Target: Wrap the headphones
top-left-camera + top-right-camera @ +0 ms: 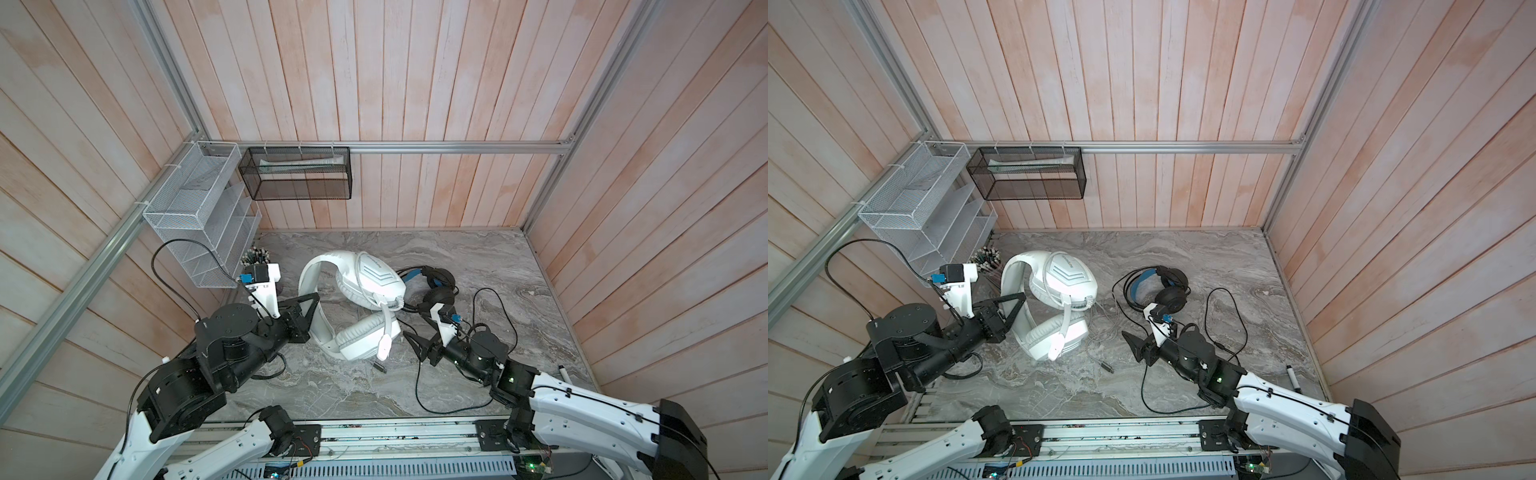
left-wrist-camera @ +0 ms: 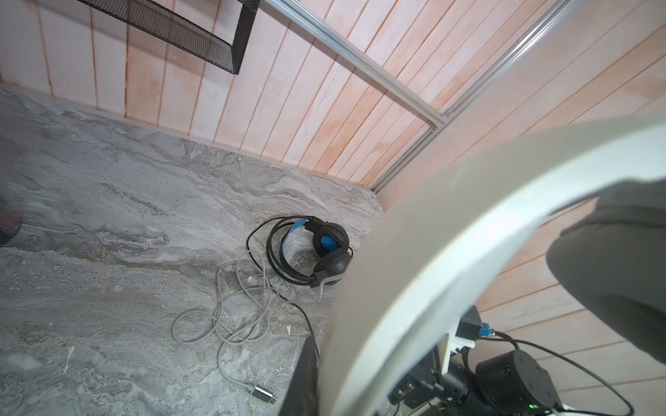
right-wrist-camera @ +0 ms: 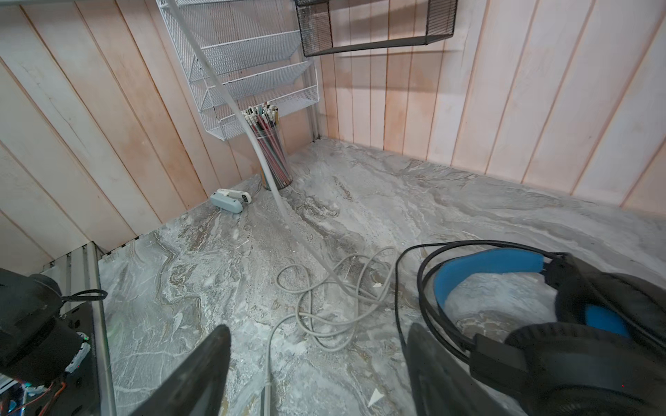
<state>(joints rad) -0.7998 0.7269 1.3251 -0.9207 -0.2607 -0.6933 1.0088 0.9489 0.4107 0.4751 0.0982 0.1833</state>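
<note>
Right gripper (image 3: 317, 345), open and empty, points at the white cable (image 3: 338, 284) coiled on the tabletop (image 3: 468, 216) just ahead, nearer than the left gripper (image 1: 1017, 303), which is closed on the headband of the white headset (image 1: 1067, 278).

In a top view your white headset (image 1: 374, 278) hides part of the black headset (image 1: 440, 276) at its three o'clock; close to the left wrist camera it blurs.

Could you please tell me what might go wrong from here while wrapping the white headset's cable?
1. The white cable lies tangled beside the black cable, so the open right gripper might snag both.
2. The left gripper pinches only the band of the white headset; tugging the cable could twist it loose.
</note>
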